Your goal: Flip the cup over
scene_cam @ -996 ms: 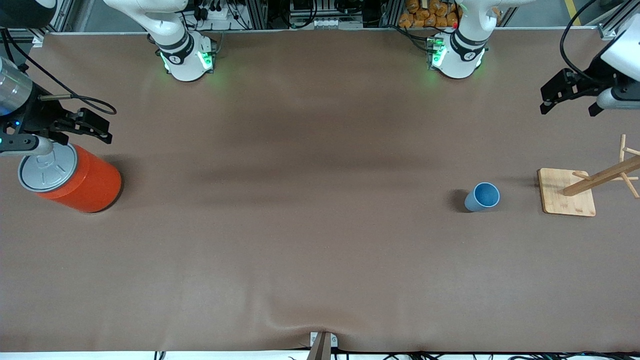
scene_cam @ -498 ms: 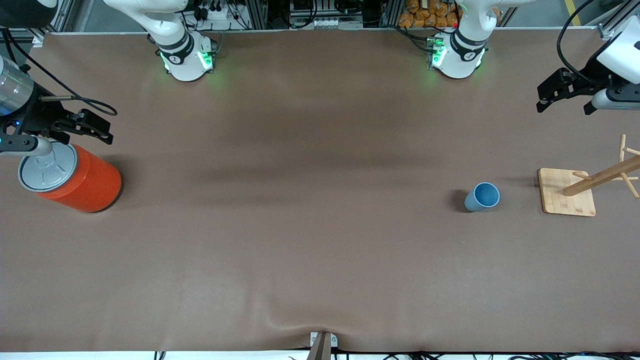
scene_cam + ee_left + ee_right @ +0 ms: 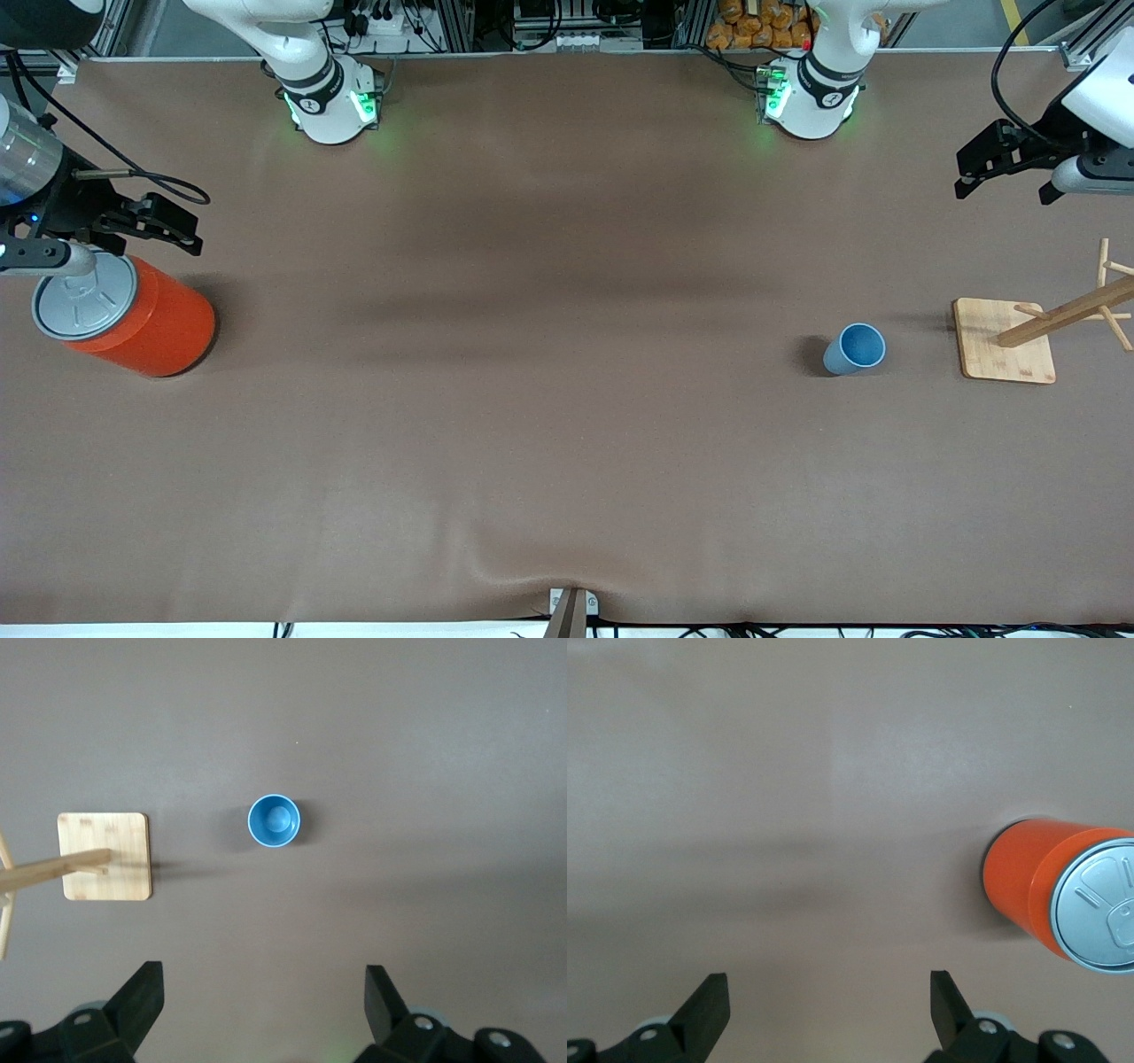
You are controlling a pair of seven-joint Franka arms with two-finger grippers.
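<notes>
1. Blue cup (image 3: 856, 348) stands upright, mouth up, on bench (image 3: 567, 425) beside wooden rack (image 3: 1007, 339); same spot as 1 s ago.
2. Left gripper (image 3: 1010, 170) high over bench twd left arm's end, fingers apart, drifted only slightly.
3. Right gripper (image 3: 142, 226) fingers apart, waits over orange canister (image 3: 124, 313).
4. Cup's mouth-up pose fits pre-flip or post-flip alike.

Front view: high, looking steeply down across the whole table (image 3: 567, 443), arm bases along its top edge. Left wrist view: high, straight down past the spread left gripper (image 3: 261, 1001); shares blue cup (image 3: 274, 820) and wooden rack base (image 3: 104, 857) with front. Right wrist view: likewise above the right gripper (image 3: 828, 1005); shares orange canister (image 3: 1063, 895).
</notes>
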